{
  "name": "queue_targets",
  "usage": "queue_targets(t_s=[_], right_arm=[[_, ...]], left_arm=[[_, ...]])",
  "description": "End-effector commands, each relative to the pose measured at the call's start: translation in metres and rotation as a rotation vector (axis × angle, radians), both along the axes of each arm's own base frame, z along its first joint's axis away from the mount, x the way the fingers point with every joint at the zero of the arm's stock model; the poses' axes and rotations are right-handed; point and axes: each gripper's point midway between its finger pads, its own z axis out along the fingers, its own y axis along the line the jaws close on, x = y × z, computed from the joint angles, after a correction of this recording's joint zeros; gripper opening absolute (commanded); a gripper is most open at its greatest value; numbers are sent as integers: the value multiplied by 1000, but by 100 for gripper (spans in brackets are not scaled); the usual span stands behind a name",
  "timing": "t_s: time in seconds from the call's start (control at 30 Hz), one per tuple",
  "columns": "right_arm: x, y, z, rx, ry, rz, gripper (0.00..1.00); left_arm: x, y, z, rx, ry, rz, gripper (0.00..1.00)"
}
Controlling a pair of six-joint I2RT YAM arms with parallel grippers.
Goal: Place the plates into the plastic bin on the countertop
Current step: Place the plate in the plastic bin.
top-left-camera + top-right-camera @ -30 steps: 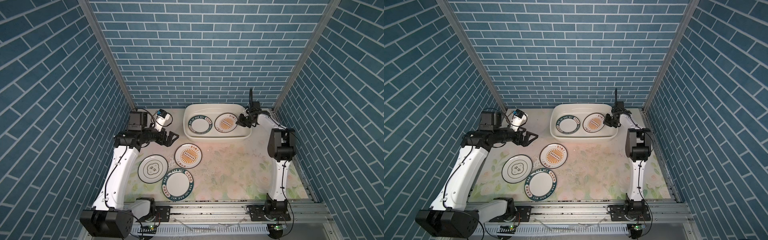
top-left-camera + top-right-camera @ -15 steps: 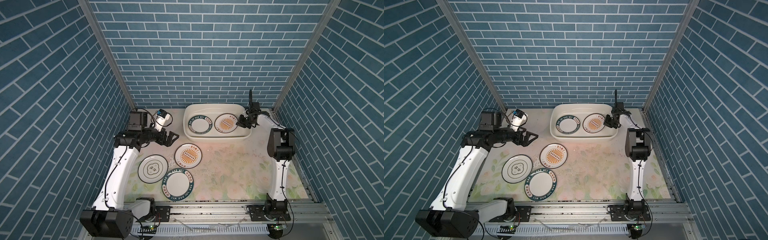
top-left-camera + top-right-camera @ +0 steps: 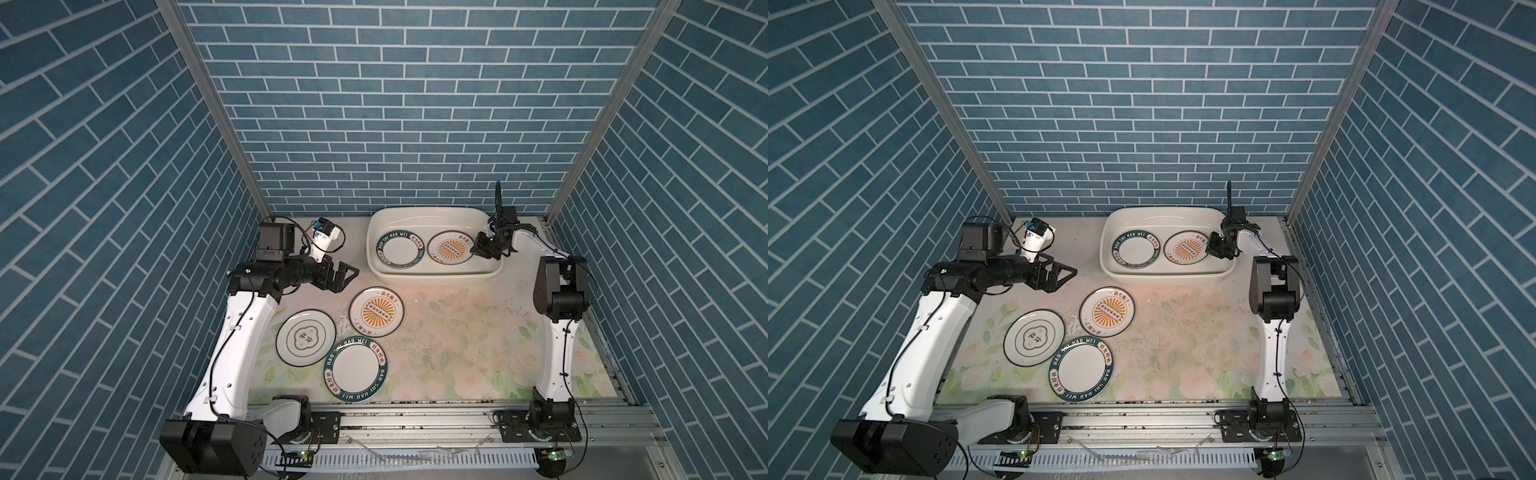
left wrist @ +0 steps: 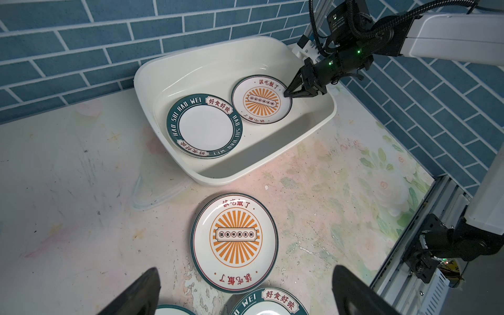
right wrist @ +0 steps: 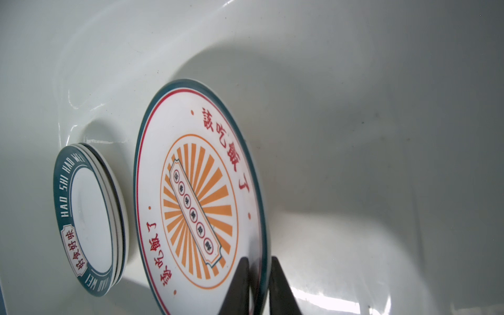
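The plastic bin [image 3: 432,216] [image 3: 1163,214] stands at the back of the countertop [image 3: 457,332]. Inside it lie a small stack of teal-lettered plates [image 3: 400,253] [image 5: 87,218] and a sunburst plate [image 3: 451,252] [image 4: 261,99]. My right gripper [image 3: 477,249] [image 5: 259,259] reaches into the bin, its fingers close on both sides of that sunburst plate's rim. On the countertop lie another sunburst plate [image 3: 376,311] [image 4: 236,242], a cloud-emblem plate [image 3: 305,338] and a teal-lettered plate [image 3: 356,370]. My left gripper [image 3: 343,276] [image 4: 245,272] hangs open and empty left of the bin.
Blue brick walls close in the back and both sides. An aluminium rail [image 3: 415,415] with both arm bases runs along the front edge. The right arm's elbow [image 3: 559,291] stands tall right of the bin. Floral countertop stretches between the loose plates and the right arm.
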Motion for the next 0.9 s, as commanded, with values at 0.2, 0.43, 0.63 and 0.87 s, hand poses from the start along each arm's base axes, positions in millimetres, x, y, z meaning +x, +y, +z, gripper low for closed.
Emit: queue_targets(t_s=[0.2, 0.43, 0.63, 0.87], right_arm=[[-11, -16, -24, -56, 75, -22, 17], [-12, -18, -19, -69, 69, -20, 18], [-3, -21, 27, -83, -42, -27, 18], [-17, -20, 143, -82, -286, -19, 19]], left_arm=[[0, -1, 2, -17, -6, -4, 99], [1, -1, 0, -26, 0, 4, 100], [14, 7, -6, -32, 29, 100, 100], [28, 27, -30, -10, 125, 277, 99]])
